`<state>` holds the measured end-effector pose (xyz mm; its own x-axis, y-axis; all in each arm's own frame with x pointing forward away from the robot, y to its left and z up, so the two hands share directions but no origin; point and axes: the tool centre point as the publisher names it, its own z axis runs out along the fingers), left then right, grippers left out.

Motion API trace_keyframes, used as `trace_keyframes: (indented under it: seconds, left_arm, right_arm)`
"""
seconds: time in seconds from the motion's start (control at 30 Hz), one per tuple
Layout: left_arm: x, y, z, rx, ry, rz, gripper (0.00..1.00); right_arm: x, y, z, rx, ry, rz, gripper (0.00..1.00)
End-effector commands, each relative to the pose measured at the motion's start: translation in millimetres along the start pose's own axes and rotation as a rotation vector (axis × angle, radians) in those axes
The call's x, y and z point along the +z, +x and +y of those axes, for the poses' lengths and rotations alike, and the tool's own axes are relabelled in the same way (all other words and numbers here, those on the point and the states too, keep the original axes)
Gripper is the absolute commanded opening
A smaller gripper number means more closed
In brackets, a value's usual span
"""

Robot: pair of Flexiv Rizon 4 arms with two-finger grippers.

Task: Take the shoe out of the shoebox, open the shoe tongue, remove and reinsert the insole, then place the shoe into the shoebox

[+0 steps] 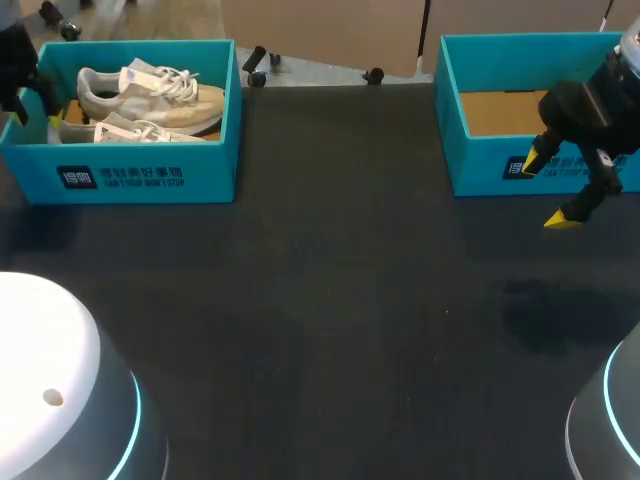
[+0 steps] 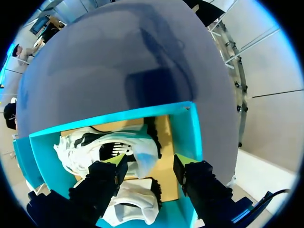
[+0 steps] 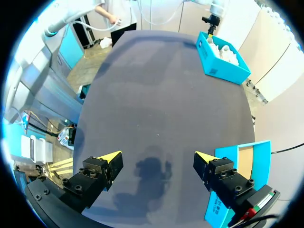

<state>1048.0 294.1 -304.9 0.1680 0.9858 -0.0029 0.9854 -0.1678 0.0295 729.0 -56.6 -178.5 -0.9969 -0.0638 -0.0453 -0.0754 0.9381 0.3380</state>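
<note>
Head view, shoebox: teal shoebox (image 1: 150, 175) at 10 o'clock on the table (image 1: 330, 300), two pale shoes (image 1: 150, 90) inside.
Head view, right claw: right claw (image 1: 549, 192) at 3 o'clock, released, just before the empty box (image 1: 480, 160).
Left wrist view: left claw (image 2: 149, 161) released, fingers spread above the shoes.
Right wrist view: shoebox well ahead of the released claw.

The table (image 1: 330, 300) looks matt, dark and cloth-like. The shoebox (image 1: 150, 175) at upper left is smooth teal cardboard, and its shoes (image 1: 170, 105) are pale fabric with woven laces. The upper-right box (image 1: 480, 165) shows raw brown cardboard inside.
</note>
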Motion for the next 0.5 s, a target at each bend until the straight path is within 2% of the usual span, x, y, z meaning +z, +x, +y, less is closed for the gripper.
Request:
trace_keyframes:
  seconds: [0.03,0.27,0.5]
  left_arm:
    - [14,-6.1,-3,0.001,-0.05,0.011,0.64]
    - [29,-6.7,6,-0.022,-0.051,0.005,0.56]
    - [40,1.0,10,-0.043,-0.017,0.011,0.58]
  right_arm:
    - [1,-0.7,0.1,0.0,0.001,0.001,1.0]
    - [1,-0.7,0.1,0.0,0.001,0.001,1.0]
    - [1,-0.7,0.1,0.0,0.001,0.001,1.0]
